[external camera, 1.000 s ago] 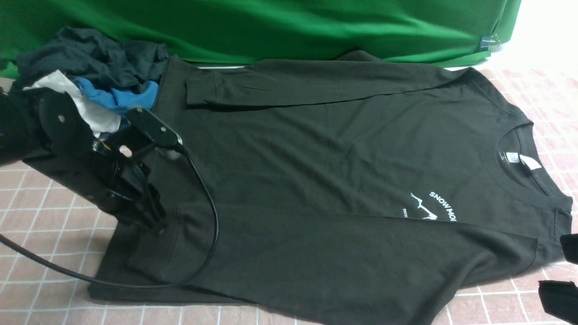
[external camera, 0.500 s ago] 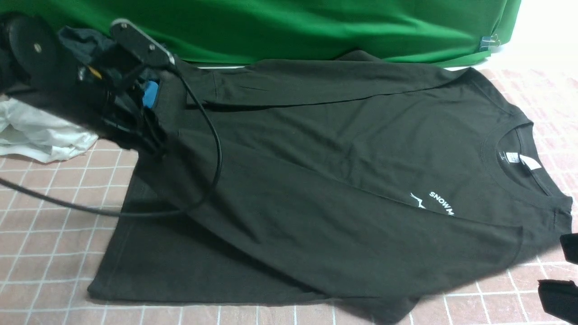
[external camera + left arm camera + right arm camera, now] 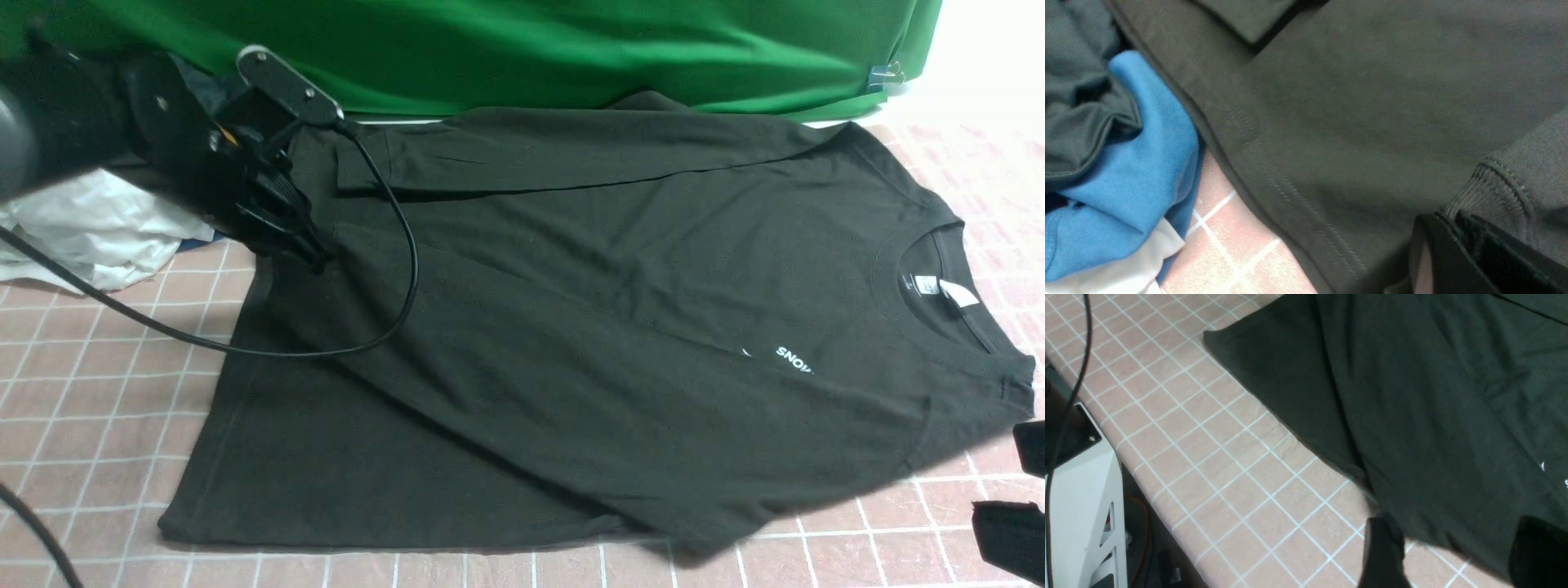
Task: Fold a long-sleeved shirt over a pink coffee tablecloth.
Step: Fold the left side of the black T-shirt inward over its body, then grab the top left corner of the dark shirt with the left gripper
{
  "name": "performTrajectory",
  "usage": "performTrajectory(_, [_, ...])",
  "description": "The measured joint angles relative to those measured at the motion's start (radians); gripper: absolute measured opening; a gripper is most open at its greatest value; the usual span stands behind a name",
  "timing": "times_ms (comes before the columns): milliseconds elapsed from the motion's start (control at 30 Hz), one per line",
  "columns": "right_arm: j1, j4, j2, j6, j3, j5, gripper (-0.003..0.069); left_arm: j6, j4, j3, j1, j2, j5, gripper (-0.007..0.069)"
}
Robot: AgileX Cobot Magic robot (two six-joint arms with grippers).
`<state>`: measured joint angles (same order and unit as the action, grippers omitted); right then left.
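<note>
Fabric of a matte black knit makes up the long-sleeved shirt (image 3: 588, 310), with a ribbed cuff (image 3: 1498, 188) and a stitched hem. It lies spread on the pink coffee tablecloth (image 3: 106, 392), long axis running side to side: round collar and white neck label (image 3: 955, 292) toward the robot's right, hem toward its left. The far sleeve is folded along the far edge. The near sleeve crosses the body diagonally, hiding most of the chest print (image 3: 793, 359). The left gripper (image 3: 306, 253) pinches that cuff, jaws pressed together on it. The right gripper (image 3: 1019, 490) hangs spread at the shirt's near right edge, holding nothing. Thin white lines grid the cloth into squares. A green backdrop (image 3: 531, 49) hangs behind, and a blue garment (image 3: 1126, 171) and a white garment (image 3: 90, 233) are heaped far left.
</note>
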<state>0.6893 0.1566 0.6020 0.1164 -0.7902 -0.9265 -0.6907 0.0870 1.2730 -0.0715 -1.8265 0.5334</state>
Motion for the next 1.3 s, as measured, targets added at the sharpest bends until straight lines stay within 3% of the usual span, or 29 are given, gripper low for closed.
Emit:
performTrajectory(167, [0.000, 0.000, 0.000, -0.026, 0.000, 0.001, 0.0396, 0.048, -0.048, 0.001, 0.000, -0.056, -0.050, 0.0055])
performTrajectory(367, [0.000, 0.000, 0.000, -0.038, 0.000, 0.001, 0.0396, 0.053, -0.066, 0.002, 0.000, -0.062, -0.066, 0.0185])
performTrajectory(533, [0.000, 0.000, 0.000, -0.090, 0.000, 0.002, 0.0396, 0.103, -0.072, 0.004, 0.000, -0.060, -0.056, 0.0449])
performTrajectory(667, [0.000, -0.012, 0.000, -0.162, 0.000, 0.003, 0.0396, 0.209, -0.057, 0.005, 0.000, -0.020, -0.007, 0.0587])
performTrajectory(733, [0.000, -0.044, 0.000, -0.209, 0.000, 0.003, 0.0393, 0.234, -0.028, 0.005, 0.000, 0.016, 0.020, 0.0609])
performTrajectory(867, [0.000, -0.121, 0.000, -0.274, 0.000, 0.018, 0.0329, 0.235, 0.034, 0.005, 0.000, 0.096, 0.068, 0.0575])
performTrajectory(900, [0.000, -0.145, 0.000, -0.292, 0.000, 0.027, 0.0294, 0.223, 0.058, 0.005, 0.000, 0.128, 0.082, 0.0536])
performTrajectory(1000, [0.000, -0.204, 0.003, -0.307, 0.000, 0.056, 0.0167, 0.165, 0.097, 0.006, 0.000, 0.195, 0.090, 0.0356])
performTrajectory(1033, [0.000, -0.207, 0.003, -0.307, 0.000, 0.056, 0.0167, 0.159, 0.099, 0.006, 0.000, 0.198, 0.091, 0.0342])
performTrajectory(1100, [0.000, -0.244, 0.028, -0.313, -0.012, 0.064, 0.0084, 0.055, 0.116, 0.007, -0.003, 0.219, 0.116, 0.0134])
performTrajectory(1133, [0.000, -0.260, 0.042, -0.314, -0.021, 0.061, 0.0060, 0.020, 0.118, 0.007, -0.008, 0.219, 0.127, 0.0082])
performTrajectory(1300, [0.000, -0.344, 0.135, -0.315, -0.099, 0.019, 0.0019, -0.096, 0.119, 0.048, -0.064, 0.160, 0.144, 0.0017])
